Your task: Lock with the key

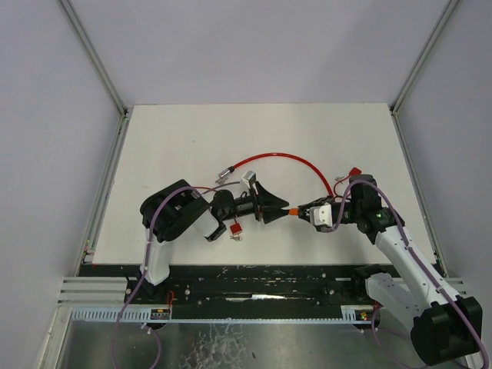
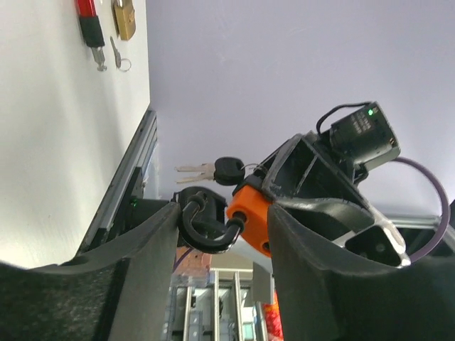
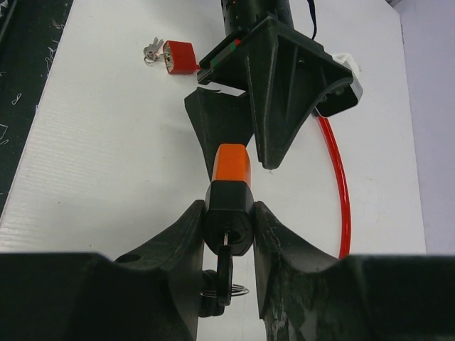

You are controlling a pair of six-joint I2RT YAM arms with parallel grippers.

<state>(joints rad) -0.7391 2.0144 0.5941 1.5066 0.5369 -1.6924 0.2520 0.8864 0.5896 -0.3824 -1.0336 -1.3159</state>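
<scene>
**Overhead:** Two black arms meet nose to nose over the ctr of a matte white table [image 1: 177, 138]. R gripper [image 1: 309, 213] holds an orange padlock [image 1: 294, 210] above the board, pointed at L gripper [image 1: 278, 207]. A glossy red cable [image 1: 277, 156] arcs across the table behind them. A small red padlock [image 1: 236, 228] w/ keys lies near the L arm.

**L wrist:** Grainy black fingers [image 2: 128, 284] stand part-open w/ the padlock's curved black shackle [image 2: 206, 238] btwn them. Whether either finger touches it can't be told. A black-headed key [image 2: 229, 170] shows at the lock's far end, silver keys beside it. A brass-coloured padlock [image 2: 125, 18] lies on the table.

**R wrist:** Rough-textured fingers [image 3: 178, 234] clamp the padlock's rounded black half from both sides. The blocky orange half sticks out ahead, its end at the tips of the wedge-shaped L fingers. The key sits in the keyhole at the near end, its ring below.
</scene>
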